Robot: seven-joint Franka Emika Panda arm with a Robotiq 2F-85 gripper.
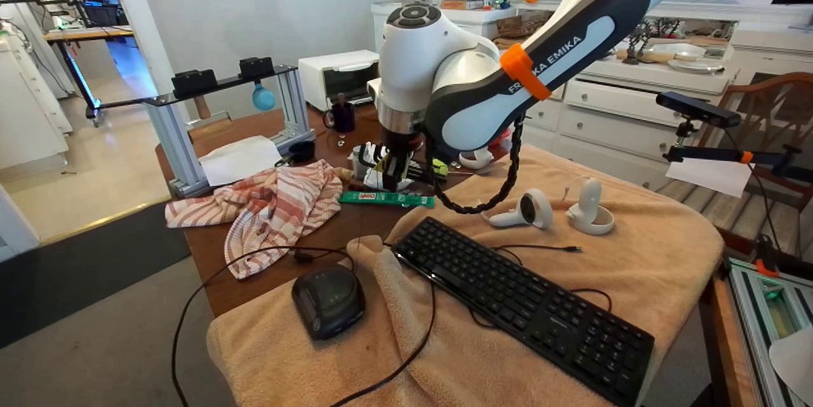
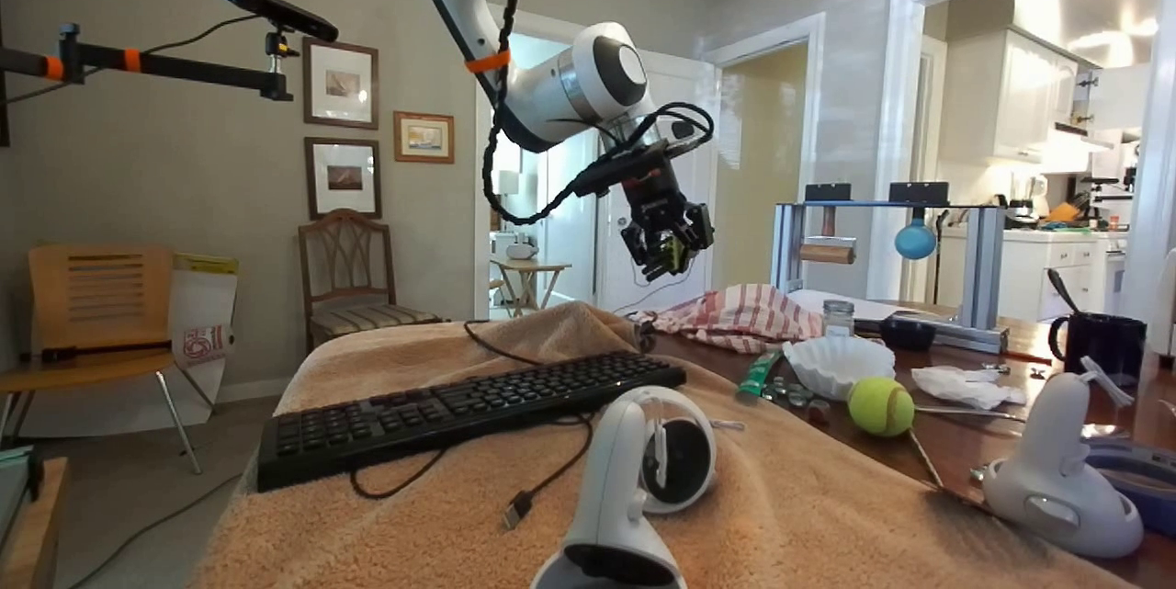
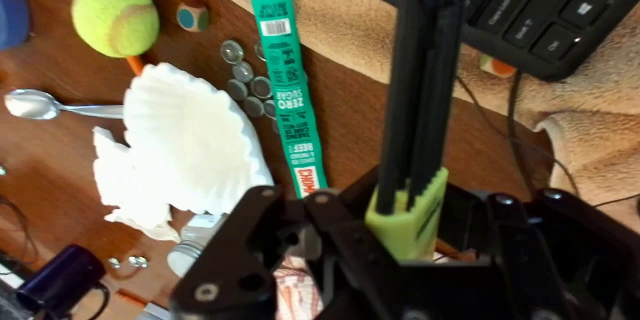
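Your gripper (image 2: pixel 671 251), mid-frame in an exterior view, is clamped on a yellow-green holder (image 3: pixel 406 234), lower centre in the wrist view. From it, slender black rods (image 3: pixel 401 110) run up the frame, leaning slightly right, their far ends blurred before the keyboard (image 3: pixel 522 15), upper right. The holder's lip looks toothed.

In an exterior view, open air separated the gripper (image 2: pixel 667 254) from the low keyboard (image 2: pixel 478 406), nearer. Far right, the metal frame (image 2: pixel 983 269) and its hanging blue ball (image 2: pixel 916 241) blocked a level pass; nearer right, the mug (image 2: pixel 1107 345), tennis ball (image 2: pixel 880 406) and controller (image 2: pixel 1057 479) obstructed low paths. Black prongs (image 3: pixel 404 100) jutted well out from the gripped yellow-green block (image 3: pixel 406 227).
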